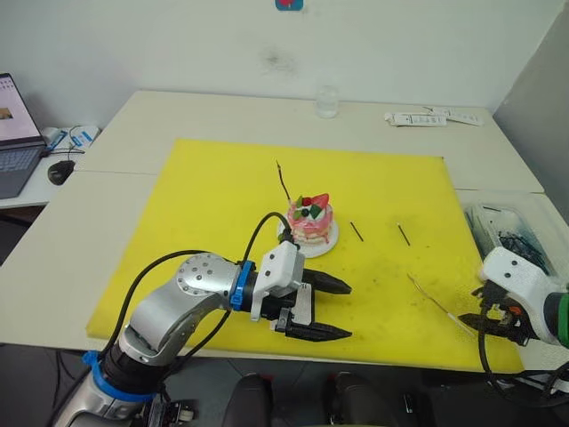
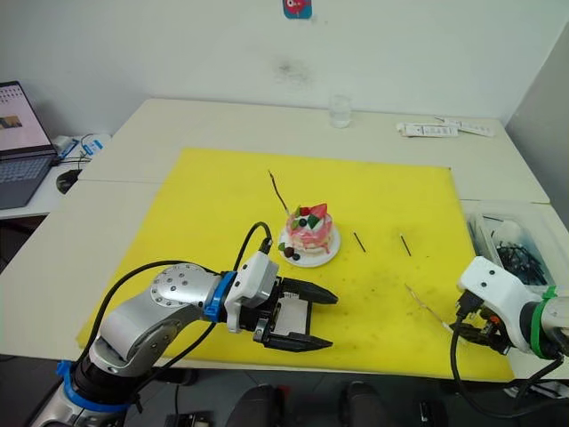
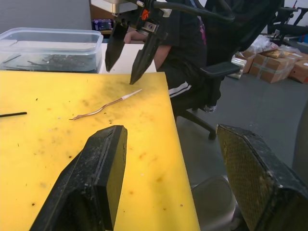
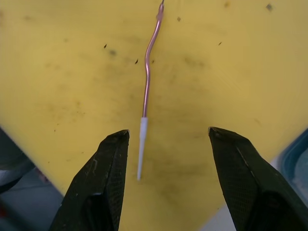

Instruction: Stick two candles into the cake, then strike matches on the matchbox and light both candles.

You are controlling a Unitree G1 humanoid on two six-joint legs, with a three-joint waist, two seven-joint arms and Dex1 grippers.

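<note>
Presently on the yellow mat (image 1: pixel 213 187):

Cake (image 1: pixel 310 219): small, round, pink, with strawberry and dark berries, on a white plate near the mat's middle. One candle (image 1: pixel 283 181) stands in it, thin, dark and leaning away from the robot.

Second candle (image 4: pixel 147 88): flat on the mat near its front right corner, wavy, reddish-brown with a pale bare end. Right gripper (image 4: pixel 168 159) hovers over that end, fingers spread wide on either side, not touching.

Matches (image 1: pixel 356 231): two short dark sticks lying apart, right of the cake, untouched.

Left gripper (image 1: pixel 320 310): low over the mat in front of the cake, fingers spread, nothing between them.

Progress: roughly a quarter. Remaining: second candle, striking, both lightings.
</note>
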